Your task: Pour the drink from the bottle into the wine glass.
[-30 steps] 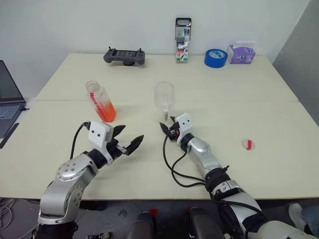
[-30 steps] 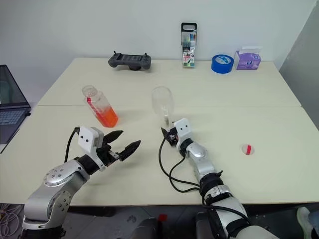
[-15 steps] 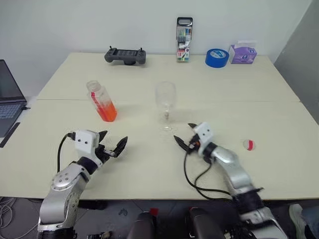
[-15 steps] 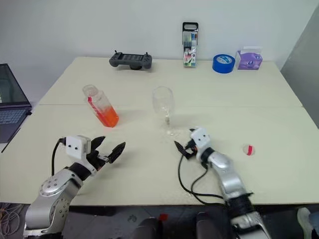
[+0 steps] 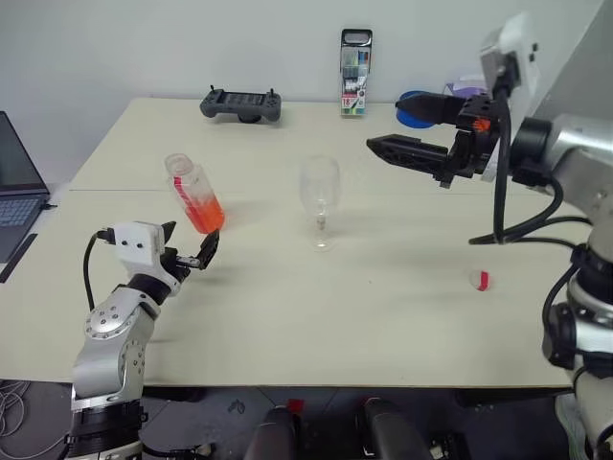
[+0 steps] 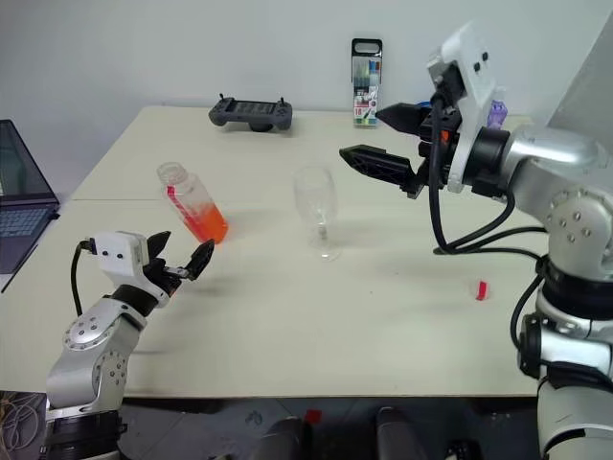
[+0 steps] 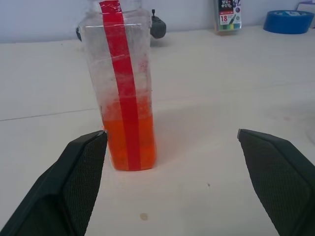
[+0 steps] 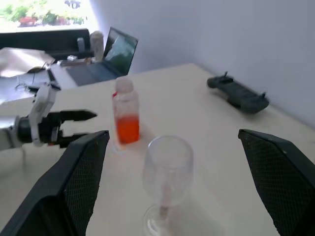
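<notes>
1. Counter (image 5: 383, 307): pale cream top carrying every item but the laptop, with a seam running across it behind the bottle and glass.
2. Right arm: raised high above the counter on the right side, forearm reaching inward; its right gripper (image 6: 383, 144) hangs in the air level with the far edge, pointing across toward the left, jaws spread wide and holding nothing. It sits above and to the right of the wine glass, well apart from it.
3. Left arm: low at the near left, forearm angled up and forward; its left gripper (image 5: 192, 251) is level just over the counter, jaws wide and empty, aimed at the bottle, which stands between the two fingers' lines in the left wrist view but is not touched.
4. Laptop (image 5: 14, 192): at the far left edge, partly cut off.
5. Bottle (image 5: 193, 195): upright, uncapped, left of centre, with a red label strip down its side; the drink (image 7: 129, 142) fills roughly its lower third.
6. Wine glass (image 5: 319, 196): upright near the centre, empty, to the right of the bottle and apart from it.
7. Cap (image 5: 480, 280): red and white, lying alone on the right of the counter.
</notes>
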`<state>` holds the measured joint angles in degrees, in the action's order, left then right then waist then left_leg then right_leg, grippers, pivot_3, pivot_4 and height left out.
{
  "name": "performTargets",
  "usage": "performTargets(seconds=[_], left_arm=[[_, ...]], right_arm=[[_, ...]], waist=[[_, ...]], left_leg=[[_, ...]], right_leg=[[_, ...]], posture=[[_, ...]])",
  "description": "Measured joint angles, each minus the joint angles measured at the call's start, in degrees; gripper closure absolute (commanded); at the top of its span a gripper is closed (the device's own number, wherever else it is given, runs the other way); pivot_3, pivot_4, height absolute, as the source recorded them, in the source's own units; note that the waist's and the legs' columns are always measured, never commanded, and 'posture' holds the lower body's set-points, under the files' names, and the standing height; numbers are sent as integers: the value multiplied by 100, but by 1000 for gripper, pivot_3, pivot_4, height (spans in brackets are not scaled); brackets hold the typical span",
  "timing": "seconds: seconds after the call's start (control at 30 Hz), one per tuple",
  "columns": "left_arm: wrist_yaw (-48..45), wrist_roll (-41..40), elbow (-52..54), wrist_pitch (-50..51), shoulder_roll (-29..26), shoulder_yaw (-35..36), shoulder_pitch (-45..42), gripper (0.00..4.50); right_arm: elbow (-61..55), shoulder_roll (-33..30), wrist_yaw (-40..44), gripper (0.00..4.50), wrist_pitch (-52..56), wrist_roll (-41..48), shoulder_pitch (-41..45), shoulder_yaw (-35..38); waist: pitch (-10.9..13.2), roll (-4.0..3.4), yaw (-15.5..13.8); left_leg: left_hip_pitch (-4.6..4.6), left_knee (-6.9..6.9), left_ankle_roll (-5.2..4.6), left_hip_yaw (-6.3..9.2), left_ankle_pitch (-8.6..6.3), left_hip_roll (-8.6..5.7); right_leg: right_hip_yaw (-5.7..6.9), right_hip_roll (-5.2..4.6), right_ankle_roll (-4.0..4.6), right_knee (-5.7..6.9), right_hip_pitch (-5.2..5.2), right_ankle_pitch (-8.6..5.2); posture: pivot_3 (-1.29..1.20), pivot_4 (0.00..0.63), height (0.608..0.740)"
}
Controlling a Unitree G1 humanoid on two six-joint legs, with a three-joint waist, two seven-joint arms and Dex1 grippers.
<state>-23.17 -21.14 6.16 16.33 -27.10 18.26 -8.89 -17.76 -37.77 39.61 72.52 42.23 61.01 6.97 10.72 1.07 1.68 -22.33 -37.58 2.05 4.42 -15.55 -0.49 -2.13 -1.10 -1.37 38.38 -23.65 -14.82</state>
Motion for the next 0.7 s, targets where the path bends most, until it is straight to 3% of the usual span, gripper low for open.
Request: performTargets(seconds=[0.33,0.7], left_arm=[[13,121,0,205,-258,-44,-568,0],[303,141,-413,212,-185,-26,-999,0]], right_arm=[[228,23,43,25,291,203,301,-341],[168,5,35,25,201,229,259,-417]], waist=[[0,0,-4],[0,0,-4]], left_leg=[[-58,-16,0,6,0,0],[-58,-19,0,1,0,1]], right_leg=[[7,-1,-11,-23,-37,10],[5,0,-12,-16,-42,11]], posture=[[0,150,740],[0,150,740]])
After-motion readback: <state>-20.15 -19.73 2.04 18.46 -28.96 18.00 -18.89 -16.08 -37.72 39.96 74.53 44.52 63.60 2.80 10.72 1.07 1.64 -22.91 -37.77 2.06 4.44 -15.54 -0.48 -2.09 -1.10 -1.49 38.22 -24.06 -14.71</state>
